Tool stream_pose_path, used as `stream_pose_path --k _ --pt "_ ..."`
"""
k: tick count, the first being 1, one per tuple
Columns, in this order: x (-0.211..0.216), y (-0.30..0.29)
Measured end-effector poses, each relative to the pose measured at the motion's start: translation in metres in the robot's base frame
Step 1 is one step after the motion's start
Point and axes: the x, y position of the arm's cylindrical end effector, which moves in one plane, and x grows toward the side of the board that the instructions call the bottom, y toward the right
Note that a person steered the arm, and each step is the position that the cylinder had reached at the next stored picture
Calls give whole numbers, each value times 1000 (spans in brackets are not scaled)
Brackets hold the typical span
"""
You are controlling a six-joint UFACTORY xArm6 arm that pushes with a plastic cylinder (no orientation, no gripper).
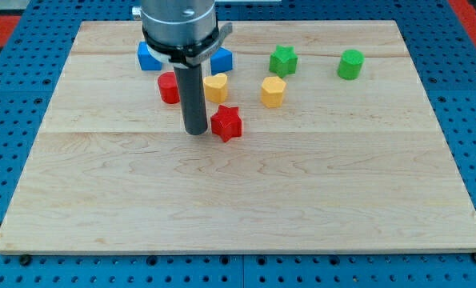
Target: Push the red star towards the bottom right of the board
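The red star (227, 123) lies on the wooden board (246, 200), left of centre in the upper half. My tip (195, 131) rests on the board just to the star's left, very close to it or touching it. The dark rod rises from there to the arm's grey body at the view's top.
A red cylinder (168, 88) and a yellow heart-like block (216, 86) sit just above my tip. Two blue blocks (148, 56) (222, 59) flank the rod higher up. A yellow hexagon (274, 91), a green star (283, 60) and a green cylinder (350, 64) lie to the upper right.
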Motion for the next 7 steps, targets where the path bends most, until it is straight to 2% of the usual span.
stream_pose_path --k 1,4,6,7 --pt "-8 6" --pt "8 110" --pt "2 161" --pt "18 178"
